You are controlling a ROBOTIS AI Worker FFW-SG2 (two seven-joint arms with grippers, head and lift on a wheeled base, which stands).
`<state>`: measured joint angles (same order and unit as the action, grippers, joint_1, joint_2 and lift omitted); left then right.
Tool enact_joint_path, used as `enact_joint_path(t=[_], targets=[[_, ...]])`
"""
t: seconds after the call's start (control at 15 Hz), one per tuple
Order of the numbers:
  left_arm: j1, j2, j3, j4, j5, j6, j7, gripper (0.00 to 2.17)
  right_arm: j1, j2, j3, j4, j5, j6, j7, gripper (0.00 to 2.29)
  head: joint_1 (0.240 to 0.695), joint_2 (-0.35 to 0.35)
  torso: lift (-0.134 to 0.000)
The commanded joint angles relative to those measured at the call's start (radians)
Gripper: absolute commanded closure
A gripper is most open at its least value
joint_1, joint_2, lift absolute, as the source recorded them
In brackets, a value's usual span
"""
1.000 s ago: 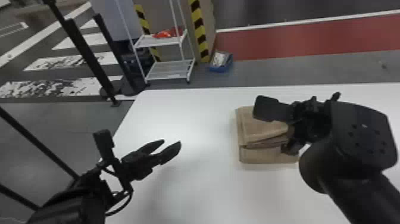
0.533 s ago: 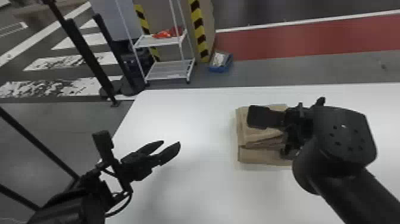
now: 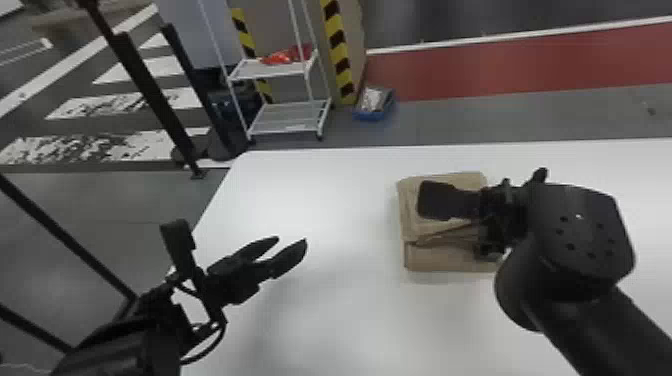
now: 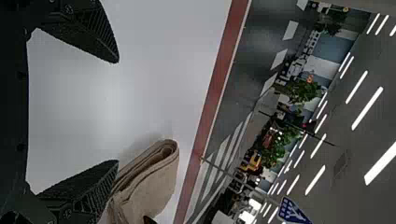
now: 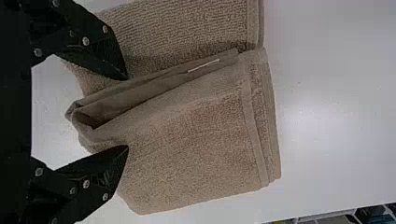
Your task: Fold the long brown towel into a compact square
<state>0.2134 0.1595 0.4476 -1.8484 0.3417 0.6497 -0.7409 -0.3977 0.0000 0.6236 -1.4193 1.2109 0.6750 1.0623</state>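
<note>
Brown towel [image 3: 445, 259]: It is laid on the white table [image 3: 325, 200], well to the right of the left gripper [image 3: 291, 241], folded into a thick, roughly square bundle. An upper stack of layers is set over a lower one, with part of the lower stack left exposed on the side nearer the robot.
Towel folds: Layers are seen curled together in a rounded, slightly gaping end; a flat band [image 5: 254, 126] is shown along another side, and a thin white strip [image 5: 203, 65] by the crease.
Right gripper [image 3: 492, 225]: It is held at the towel's right side. Its jaws are parted moderately, with the gaping fold seen between them; whether the cloth is touched cannot be told.
Left gripper: It is held over the table's left part, apart from the towel, its jaws spread wide with nothing gripped.
Floor beyond the table: A white shelf cart [image 3: 290, 120] is seen, with a red item [image 3: 280, 57] on its upper shelf. A blue bin [image 3: 369, 116] is placed beside it, near a red floor strip [image 3: 500, 75].
</note>
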Motion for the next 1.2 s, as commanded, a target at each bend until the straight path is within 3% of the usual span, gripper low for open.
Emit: enact_joint_path(t=[0.0,0.47,0.8,1.13], targets=[[0.001,0.0,0.0,-0.002,-0.001,0.0,0.0,0.12,-0.001,0.001,-0.007,-0.004,-0.005,-0.001,-0.008,0.47,0.695,0.308,-0.125],[0.0,-0.002,0.0,-0.002,-0.003,0.0,0.0,0.12,-0.012,0.001,-0.016,-0.006,-0.022,-0.001,-0.038,0.48,0.695,0.305,-0.125],[0.0,-0.003,-0.003,-0.005,-0.003,0.0,-0.002,0.12,-0.015,0.001,-0.036,-0.007,-0.031,-0.013,-0.045,0.97,0.695,0.3,-0.125],[-0.003,-0.005,-0.036,-0.008,-0.007,0.003,-0.054,0.12,-0.004,0.001,-0.065,-0.052,-0.053,-0.007,-0.067,1.0,0.695,0.286,-0.125]])
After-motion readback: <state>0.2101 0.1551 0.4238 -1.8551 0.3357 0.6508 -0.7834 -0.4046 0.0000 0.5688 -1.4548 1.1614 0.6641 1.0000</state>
